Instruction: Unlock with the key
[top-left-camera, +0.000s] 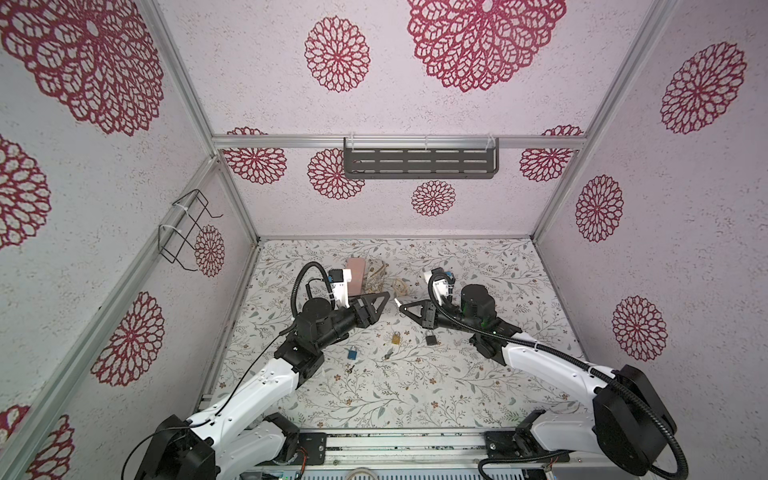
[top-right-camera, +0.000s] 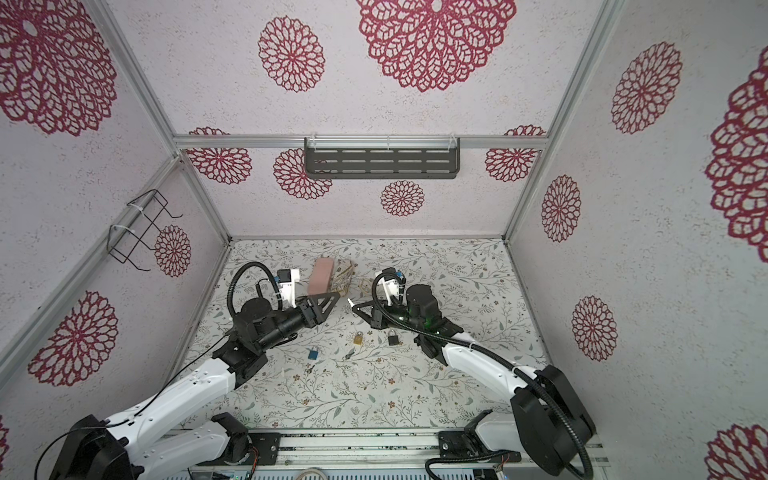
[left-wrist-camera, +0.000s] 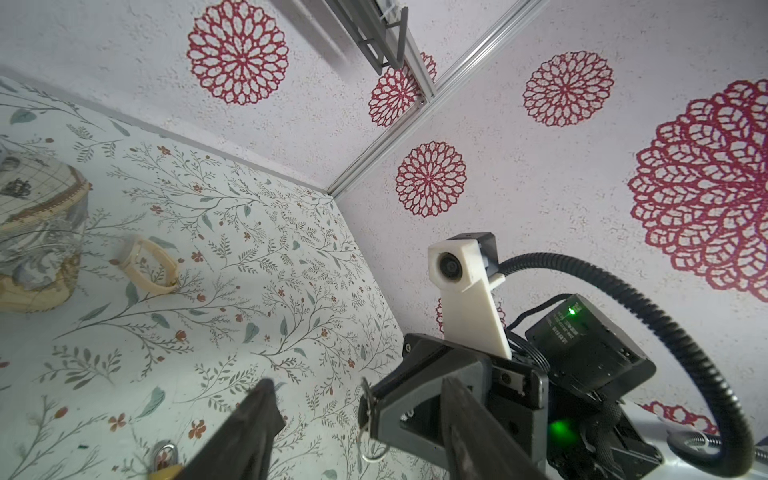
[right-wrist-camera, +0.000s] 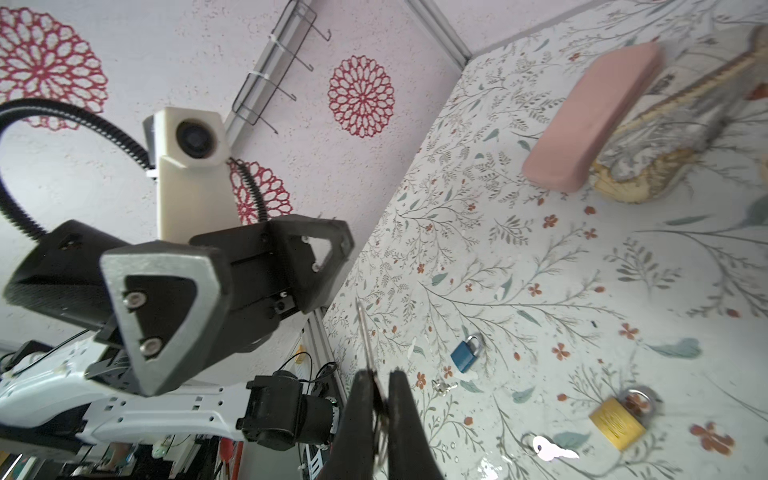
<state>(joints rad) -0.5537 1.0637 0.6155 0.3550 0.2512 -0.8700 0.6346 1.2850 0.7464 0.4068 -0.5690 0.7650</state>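
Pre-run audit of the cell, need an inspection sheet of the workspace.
Surface: floral table, nothing spilled.
Job's things: blue padlock, brass padlock, black padlock lie apart mid-table; loose key by the brass one, small key near the blue; held key in right claw.
Clutter: pink case, patterned pouch, cream strap at the back.
Grippers: left claw open, empty; right claw shut on held key.
Cables: black conduit loops over each wrist; thin cable along left arm.
Surroundings: flower-print walls, grey shelf, wire rack.

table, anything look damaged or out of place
Small white flecks mark the floral table near the blue padlock: chipped print or crumbs, I cannot tell. Nothing else looks spilled or broken.
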